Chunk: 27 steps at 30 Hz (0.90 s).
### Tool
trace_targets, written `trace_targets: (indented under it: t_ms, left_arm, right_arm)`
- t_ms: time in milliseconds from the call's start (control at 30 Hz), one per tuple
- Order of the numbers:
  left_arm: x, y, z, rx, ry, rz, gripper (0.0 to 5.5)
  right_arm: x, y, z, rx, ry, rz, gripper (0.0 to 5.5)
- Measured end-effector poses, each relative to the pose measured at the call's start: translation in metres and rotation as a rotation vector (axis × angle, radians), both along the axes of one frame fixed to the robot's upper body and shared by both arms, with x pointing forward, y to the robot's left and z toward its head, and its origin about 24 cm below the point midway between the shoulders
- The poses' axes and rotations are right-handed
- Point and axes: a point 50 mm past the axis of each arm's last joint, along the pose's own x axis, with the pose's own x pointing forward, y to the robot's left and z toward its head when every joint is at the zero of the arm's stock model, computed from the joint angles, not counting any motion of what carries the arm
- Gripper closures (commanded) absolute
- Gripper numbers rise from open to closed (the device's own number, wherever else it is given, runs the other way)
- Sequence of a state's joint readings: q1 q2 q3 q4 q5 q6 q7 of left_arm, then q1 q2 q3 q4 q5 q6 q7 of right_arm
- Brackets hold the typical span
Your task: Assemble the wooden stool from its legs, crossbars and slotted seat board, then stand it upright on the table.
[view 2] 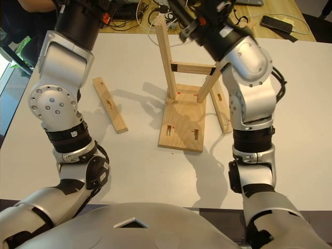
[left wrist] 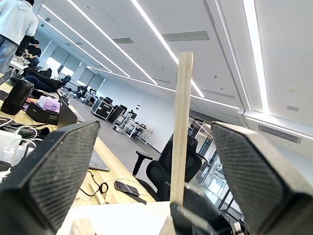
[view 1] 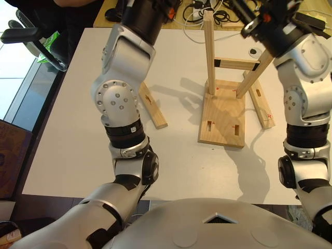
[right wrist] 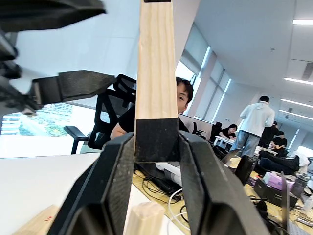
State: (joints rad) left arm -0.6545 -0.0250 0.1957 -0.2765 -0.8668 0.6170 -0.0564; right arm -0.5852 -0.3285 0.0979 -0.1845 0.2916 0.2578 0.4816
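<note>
The slotted seat board lies flat on the white table. One leg stands upright from it. A second leg leans beside it, and a crossbar with black ends joins the two. My right gripper is shut on a black end of a second crossbar, high over the board; one leg's top is close by. My left gripper is open in the air, its fingers wide apart, facing that crossbar. Two loose wooden pieces lie flat, one left and one right of the board.
Cables and a phone lie along the table's far edge. A small round white object sits behind the crossbar. An office chair stands off the table's left side. Bare tabletop stretches in front and to the left.
</note>
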Motion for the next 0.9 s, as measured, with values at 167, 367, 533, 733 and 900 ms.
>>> trace_targets:
  t_ms: [167,367,533,733,900]
  left_arm:
    - [0.000,0.002,0.000,0.003,-0.002,0.002,1.28]
    - [0.001,0.008,0.001,-0.009,0.005,0.039,2.03]
    - [0.001,0.008,-0.001,-0.006,0.014,0.021,2.82]
    - [0.000,0.013,-0.003,0.048,0.010,-0.011,3.84]
    - [0.001,0.016,-0.004,0.063,0.017,-0.045,4.73]
  right_arm:
    - [-0.009,0.009,-0.007,-0.038,0.041,0.088,4.21]
    - [-0.010,0.008,-0.010,-0.056,0.054,0.097,4.21]
    - [-0.010,0.002,-0.009,-0.088,0.047,0.083,4.21]
    - [-0.011,0.000,-0.010,-0.123,0.046,0.104,4.21]
    - [-0.012,-0.007,-0.016,-0.168,0.068,0.119,4.21]
